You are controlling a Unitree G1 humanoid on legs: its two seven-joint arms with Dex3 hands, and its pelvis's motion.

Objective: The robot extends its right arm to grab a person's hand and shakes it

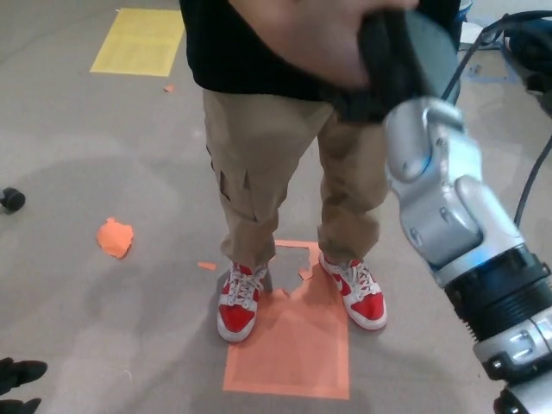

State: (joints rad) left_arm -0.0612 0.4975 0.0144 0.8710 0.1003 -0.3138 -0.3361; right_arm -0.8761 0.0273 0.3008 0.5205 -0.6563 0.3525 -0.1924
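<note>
R hand (405,65) clasps person's hand (315,39) (blurred).

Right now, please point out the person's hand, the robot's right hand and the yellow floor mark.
person's hand (310,39), head view, on the back of the hand.
right hand (405,65), head view, on its black palm.
yellow floor mark (138,41), head view, at its middle.

A grey floor (103,155) spreads across the view. An orange square patch (293,354) lies on it under a pair of red-and-white sneakers (237,304), with khaki trousers (267,164) and a black shirt (224,52) above. A yellow rectangle (136,41) sits at the upper left, a small orange scrap (115,237) at the left, and black cables (530,185) hang at the right
</note>
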